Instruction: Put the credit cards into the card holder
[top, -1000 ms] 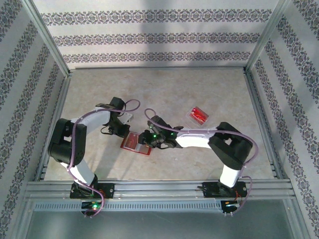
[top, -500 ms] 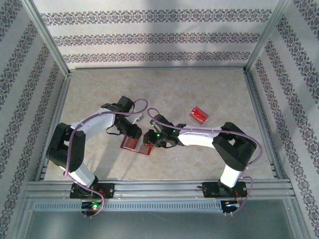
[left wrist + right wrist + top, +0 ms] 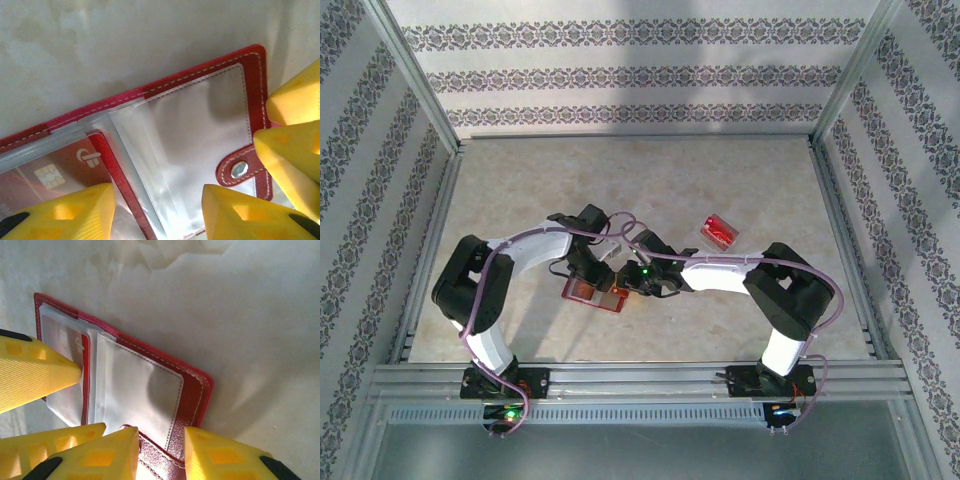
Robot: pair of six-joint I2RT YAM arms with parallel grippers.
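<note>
The card holder (image 3: 593, 293) lies open on the table (image 3: 650, 190), one credit card (image 3: 60, 170) in a sleeve, left gripper (image 3: 157, 192) spread and empty above it, and I can't tell if the right gripper (image 3: 161, 432) straddling the clasp tab (image 3: 240, 170) actually pinches, so it might skid when a card's pushed in.

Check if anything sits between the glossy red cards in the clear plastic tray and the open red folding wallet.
Nothing on the table between the cards and wallet. The right gripper and left gripper hang over the wallet.
</note>
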